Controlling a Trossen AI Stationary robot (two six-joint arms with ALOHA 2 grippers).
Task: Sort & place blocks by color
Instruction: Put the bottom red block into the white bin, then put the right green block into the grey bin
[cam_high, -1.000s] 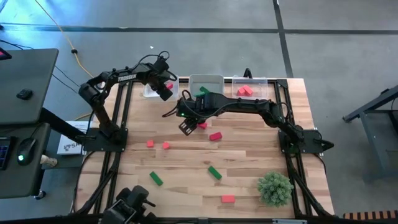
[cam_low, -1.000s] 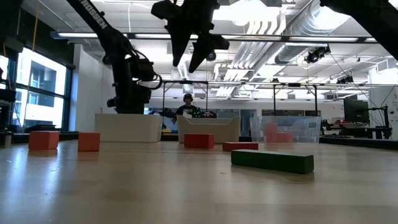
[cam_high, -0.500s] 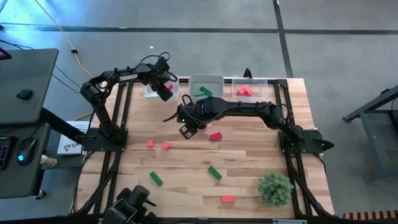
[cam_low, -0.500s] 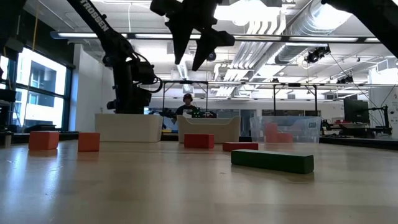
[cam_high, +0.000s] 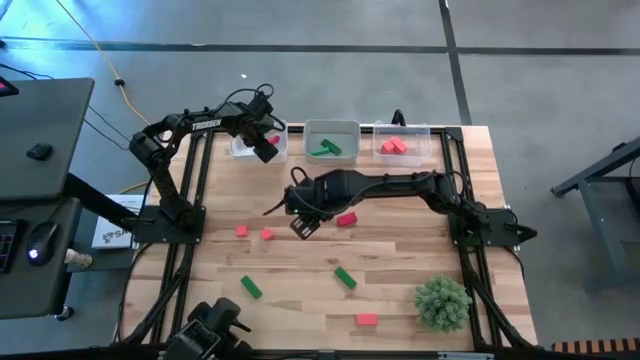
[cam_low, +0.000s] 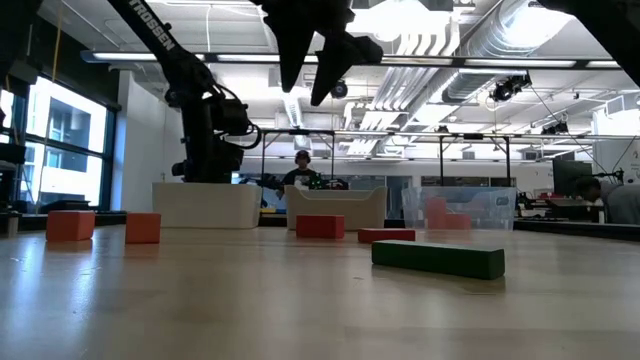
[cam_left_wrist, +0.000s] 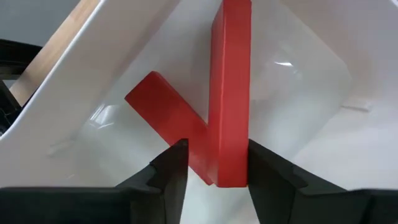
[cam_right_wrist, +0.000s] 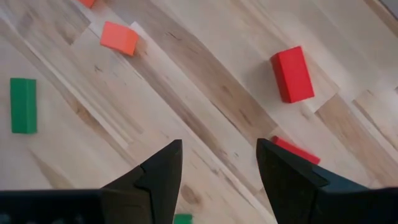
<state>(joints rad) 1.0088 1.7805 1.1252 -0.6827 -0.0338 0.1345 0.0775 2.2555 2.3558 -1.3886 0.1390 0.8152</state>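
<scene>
Right claw advanced, spread, empty.

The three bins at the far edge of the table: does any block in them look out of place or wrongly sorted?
Nothing stands out. The left bin holds red bars, and the left pincer is releasing another red bar inside it. The middle bin holds green blocks, and the right bin holds red ones. The right pincer is open over the table.

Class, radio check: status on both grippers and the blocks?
Left gripper opening, releasing red bar in the left bin. Right gripper open, empty, above mid-table. Red block beside it. Nothing obstructing.
</scene>
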